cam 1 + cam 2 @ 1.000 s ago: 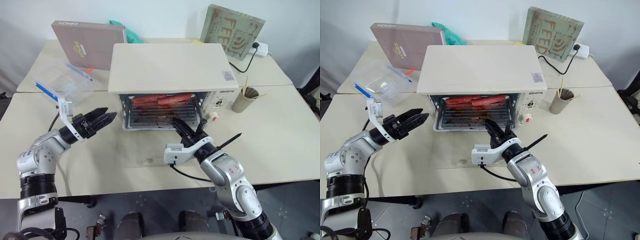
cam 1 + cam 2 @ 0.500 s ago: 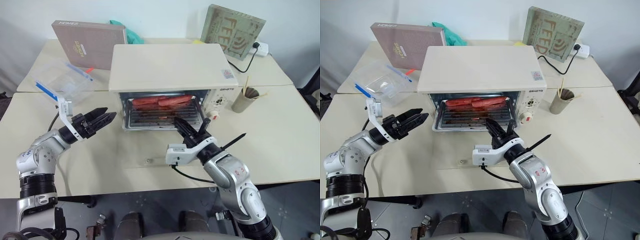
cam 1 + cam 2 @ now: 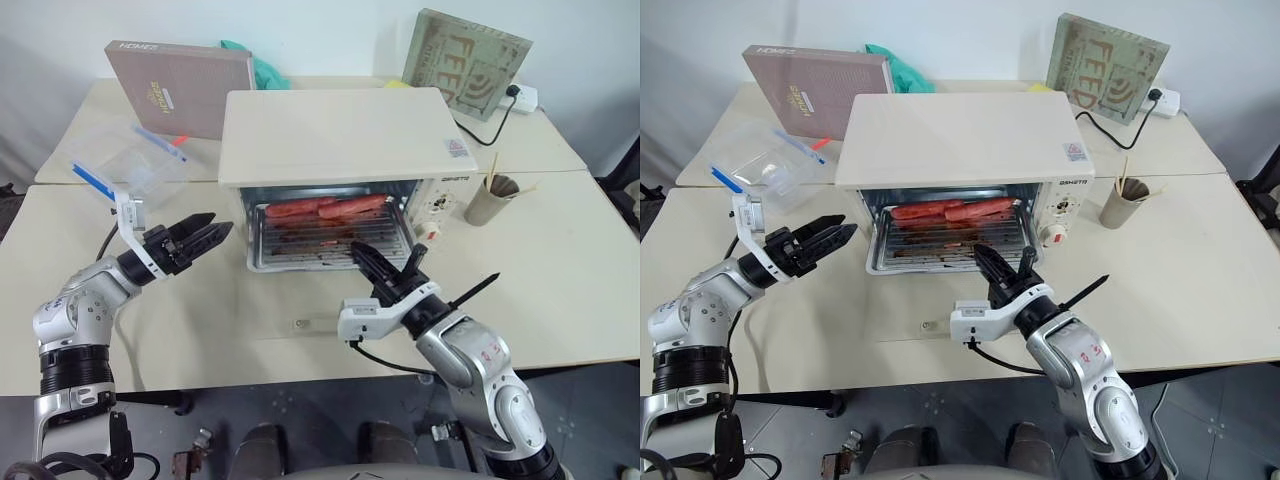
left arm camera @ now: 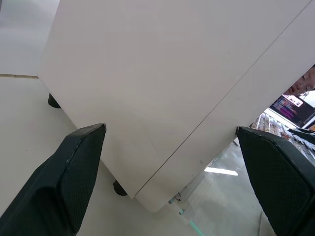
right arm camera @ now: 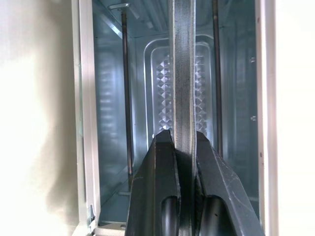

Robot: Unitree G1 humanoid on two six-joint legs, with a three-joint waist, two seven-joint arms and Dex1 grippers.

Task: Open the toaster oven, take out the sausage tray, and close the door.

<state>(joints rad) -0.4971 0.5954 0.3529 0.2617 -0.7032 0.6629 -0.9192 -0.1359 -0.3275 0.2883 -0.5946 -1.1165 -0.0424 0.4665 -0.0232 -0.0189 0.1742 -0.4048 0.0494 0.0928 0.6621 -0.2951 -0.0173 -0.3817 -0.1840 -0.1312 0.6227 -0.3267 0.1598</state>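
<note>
Right tool [image 3: 367,256]: black two-finger tool, fingers pinched shut on the front rim of the shallow silver metal sausage tray [image 3: 325,240]; the wrist view shows the rim edge clamped between the pads.
Sausage tray: part-way out of the oven mouth, directly ahead of the right tool, red sausages [image 3: 325,207] lying at its far end.
Toaster oven [image 3: 345,140]: cream-white boxy oven on the table [image 3: 560,270], beyond the right tool, knobs on its right side.
Door [image 3: 300,325]: glass panel dropped flat onto the table, below and beside the right tool.
Left tool [image 3: 210,234]: fingers spread wide, holding nothing, level with the oven's left wall, just apart from it.
</note>
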